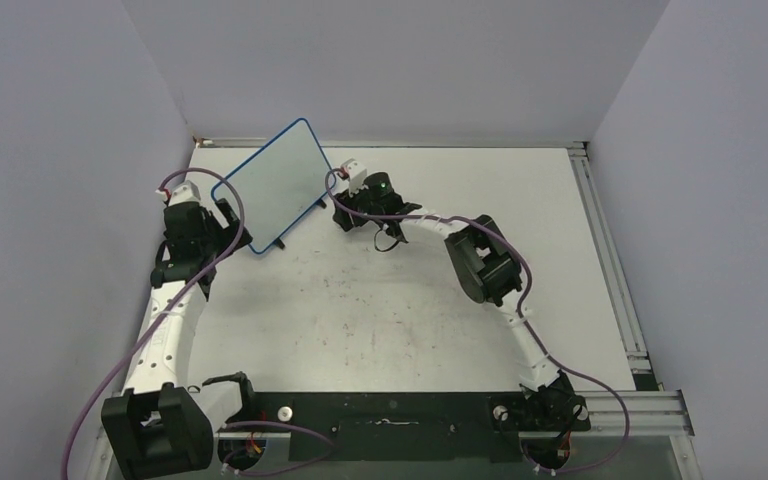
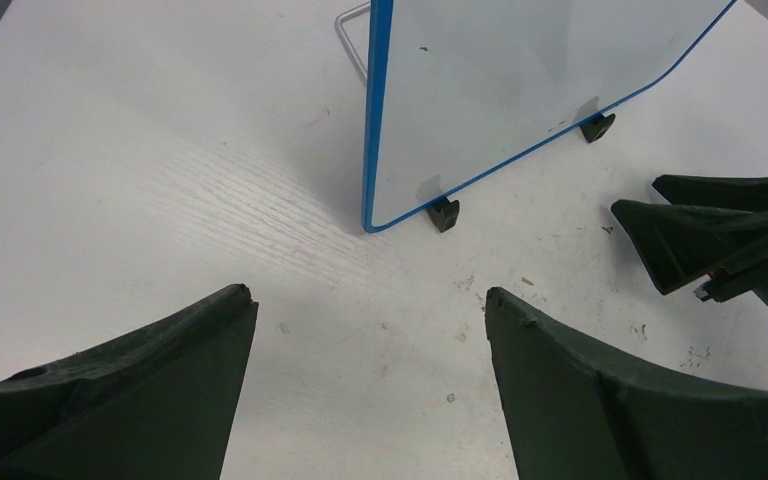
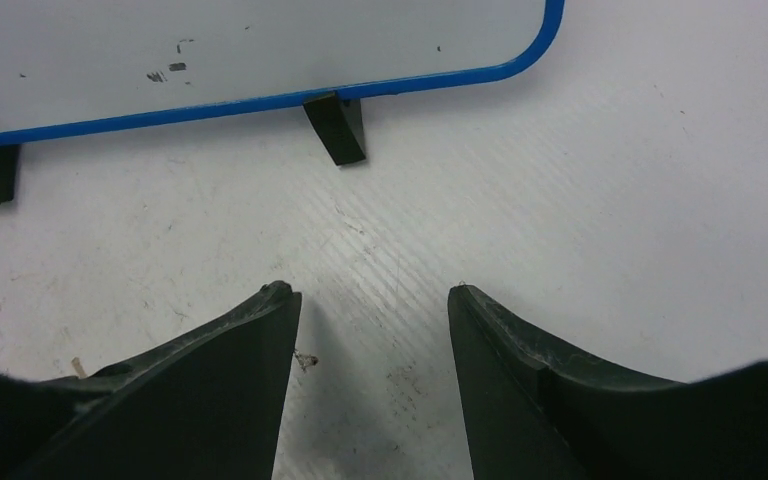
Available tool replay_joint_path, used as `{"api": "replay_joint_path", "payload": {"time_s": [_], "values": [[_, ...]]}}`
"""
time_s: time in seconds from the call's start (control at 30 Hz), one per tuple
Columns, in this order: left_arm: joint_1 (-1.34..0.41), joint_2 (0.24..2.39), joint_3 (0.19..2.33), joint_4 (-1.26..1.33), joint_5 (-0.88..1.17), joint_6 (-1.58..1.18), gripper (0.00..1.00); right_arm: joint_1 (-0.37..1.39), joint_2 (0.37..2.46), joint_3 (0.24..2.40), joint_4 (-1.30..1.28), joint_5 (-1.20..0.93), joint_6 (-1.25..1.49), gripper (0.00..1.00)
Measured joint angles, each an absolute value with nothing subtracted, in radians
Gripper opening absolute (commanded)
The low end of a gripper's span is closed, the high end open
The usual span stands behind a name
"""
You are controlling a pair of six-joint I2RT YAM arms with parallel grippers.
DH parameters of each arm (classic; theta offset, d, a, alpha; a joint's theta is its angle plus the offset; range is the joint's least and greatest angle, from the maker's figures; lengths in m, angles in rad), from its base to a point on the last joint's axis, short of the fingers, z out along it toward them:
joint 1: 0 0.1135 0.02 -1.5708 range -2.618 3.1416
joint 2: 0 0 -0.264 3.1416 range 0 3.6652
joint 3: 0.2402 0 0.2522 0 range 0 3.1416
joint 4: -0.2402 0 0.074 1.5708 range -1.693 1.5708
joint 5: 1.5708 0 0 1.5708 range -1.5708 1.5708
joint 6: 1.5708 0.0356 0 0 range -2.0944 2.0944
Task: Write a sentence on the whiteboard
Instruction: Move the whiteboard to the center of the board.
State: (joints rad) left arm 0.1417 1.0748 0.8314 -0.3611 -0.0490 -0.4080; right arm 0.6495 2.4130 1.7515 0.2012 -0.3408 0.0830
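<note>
Whiteboard (image 1: 272,185) upright, long axis near-left to far-right; left pincer (image 2: 365,300), right pincer (image 3: 372,290) spread, empty.

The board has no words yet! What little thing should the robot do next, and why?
Probably move the right gripper on to the whiteboard's edge and close on it. The board's face looks blank, both arms' jaws stand open and empty, and no marker shows in any view, so writing cannot start.

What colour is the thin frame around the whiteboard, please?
Blue. The frame of the whiteboard shows best in the left wrist view.
</note>
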Motion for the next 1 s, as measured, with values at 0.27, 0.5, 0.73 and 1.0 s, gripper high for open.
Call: {"api": "replay_joint_path", "payload": {"time_s": [0.27, 0.5, 0.73, 1.0], "values": [[0.155, 1.065, 0.832, -0.372, -0.056, -0.407, 0.85, 0.688, 2.528, 1.922, 0.153, -0.3, 0.016, 0.51], [0.166, 1.058, 0.836, -0.372, -0.056, -0.407, 0.88, 0.72, 2.566, 2.003, 0.13, -0.266, -0.036, 0.46], [0.175, 1.053, 0.837, -0.373, -0.057, -0.407, 0.89, 0.734, 2.636, 2.104, 0.116, -0.253, -0.07, 0.43], [0.186, 1.048, 0.837, -0.373, -0.067, -0.407, 0.9, 0.735, 2.666, 2.149, 0.114, -0.252, -0.075, 0.38]]}}
